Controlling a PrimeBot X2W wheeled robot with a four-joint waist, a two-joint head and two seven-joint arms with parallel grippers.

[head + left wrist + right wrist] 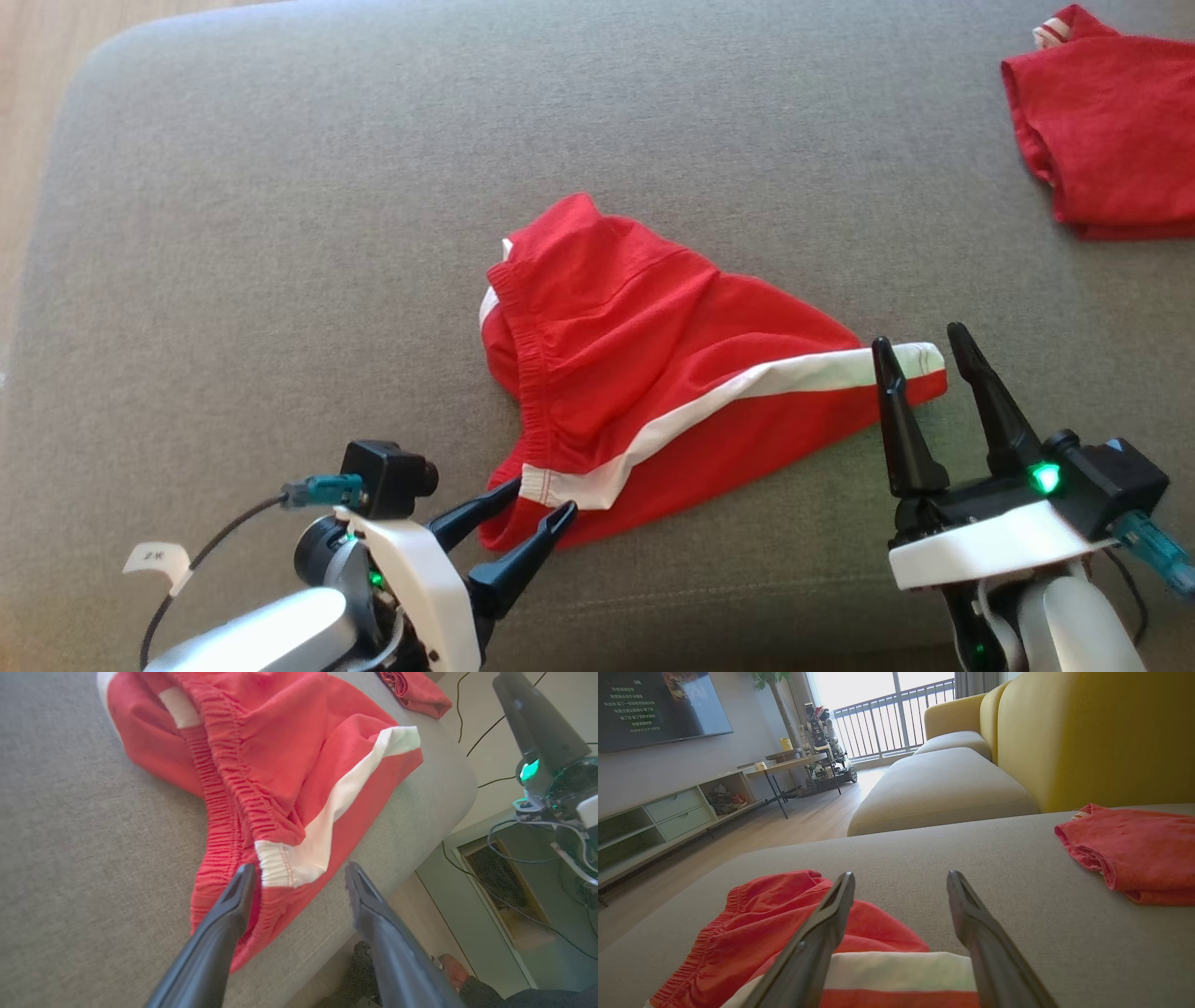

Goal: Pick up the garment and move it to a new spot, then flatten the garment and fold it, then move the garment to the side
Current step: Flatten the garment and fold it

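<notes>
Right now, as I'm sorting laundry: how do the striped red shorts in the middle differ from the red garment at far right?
The striped shorts lie rumpled mid-cushion, waistband bunched; the red garment lies flatter, apparently layered, at the far right. The striped shorts show a broad white stripe; the red garment shows just a small white trim. Both are red and rest on the grey cushion.
</notes>
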